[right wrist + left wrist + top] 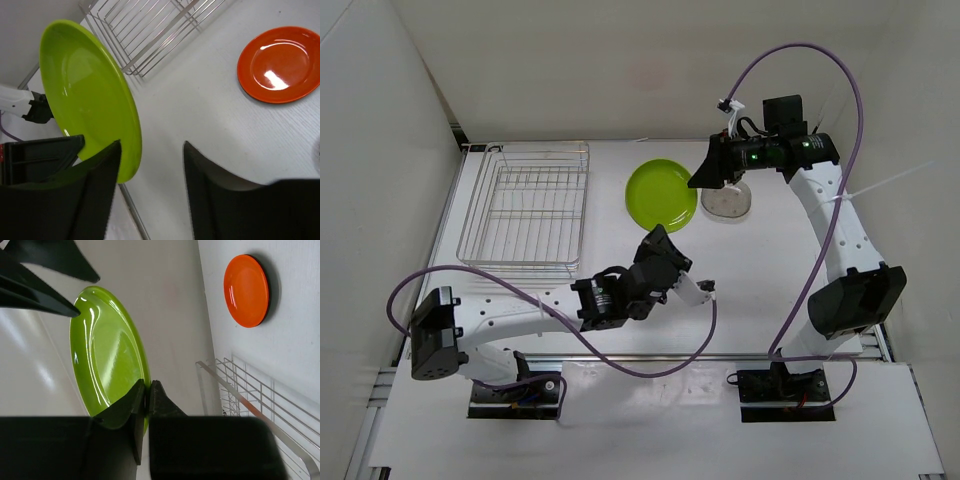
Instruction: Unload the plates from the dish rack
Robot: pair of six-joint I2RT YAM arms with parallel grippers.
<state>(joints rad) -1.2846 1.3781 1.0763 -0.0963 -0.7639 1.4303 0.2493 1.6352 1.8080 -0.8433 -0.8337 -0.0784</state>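
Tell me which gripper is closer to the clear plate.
Right. The right gripper hangs open beside the clear plate, at its left rim. The left gripper is farther off, toward the near left, shut on the lime green plate.

Lime green plate (pixel 662 193) beside wire dish rack (pixel 582 205)

Rim hidden, rack cropped
Black left fingers (pixel 162 407) covered the lower rim of the lime green round plate (pixel 105 350); the silver wire-grid rack (pixel 252 412) ran off-frame.

White tabletop (pixel 745 265), plain white walls (pixel 620 60)
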